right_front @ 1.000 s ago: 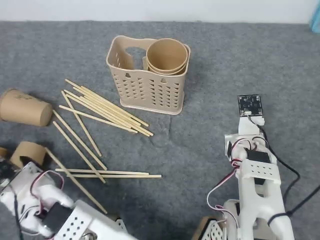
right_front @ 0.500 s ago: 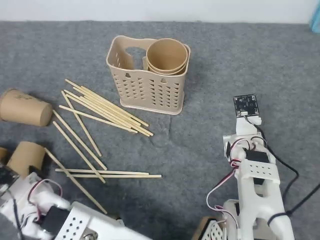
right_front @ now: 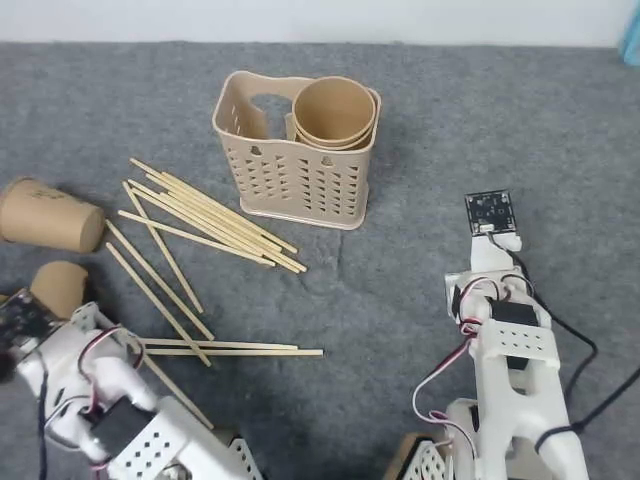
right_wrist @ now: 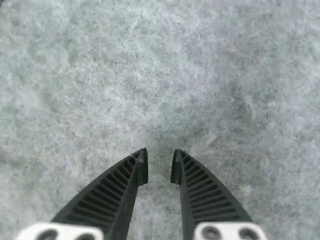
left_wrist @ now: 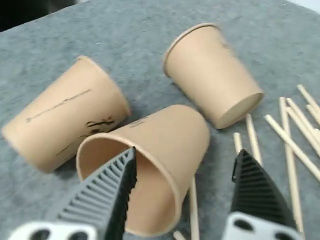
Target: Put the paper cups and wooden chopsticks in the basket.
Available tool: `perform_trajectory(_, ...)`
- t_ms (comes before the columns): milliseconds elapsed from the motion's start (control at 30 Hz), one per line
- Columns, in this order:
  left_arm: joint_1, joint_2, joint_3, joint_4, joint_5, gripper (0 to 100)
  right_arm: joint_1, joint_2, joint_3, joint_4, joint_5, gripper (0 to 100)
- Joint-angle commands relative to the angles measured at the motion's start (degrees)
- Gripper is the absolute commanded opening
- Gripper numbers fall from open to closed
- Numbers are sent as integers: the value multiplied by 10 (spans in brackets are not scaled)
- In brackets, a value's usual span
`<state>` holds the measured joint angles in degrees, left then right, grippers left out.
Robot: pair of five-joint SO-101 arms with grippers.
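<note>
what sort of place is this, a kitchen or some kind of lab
Probably a robot practice bench, not a kitchen: a grey carpet serves as the work surface, two small robot arms with bare wires stand at it, and paper cups, chopsticks and a basket are laid out as props.

Left arm (right_front: 110,400): lower left corner of the high view, white links with red and black wires, angled toward the left edge.
Left gripper (left_wrist: 187,151): black ribbed fingers (left_wrist: 117,185) spread wide apart, tips level with each other.
Right arm (right_front: 510,350): lower right of the high view, stretched straight up the frame.
Right wrist camera board (right_front: 492,211): at the arm's far end, facing down.
Right gripper (right_wrist: 159,152): fingers drawn close, a narrow gap between the tips, nothing held.
</note>
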<state>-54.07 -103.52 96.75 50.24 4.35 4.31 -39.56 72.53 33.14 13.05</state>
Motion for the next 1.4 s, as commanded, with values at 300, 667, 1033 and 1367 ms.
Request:
perform_trajectory(300,62,-5,-2,-14,6,297,-3,-26,-3,6,8,91)
perform_trajectory(667,62,210,-102,-61,-20,297,-3,-25,-3,7,8,91)
perform_trajectory(1033,58,632,-339,-171,-17,297,-3,-27,-4,13,8,91)
perform_trajectory(1367,59,866,-539,-134,-19,114,-3,-22,-4,2,8,91)
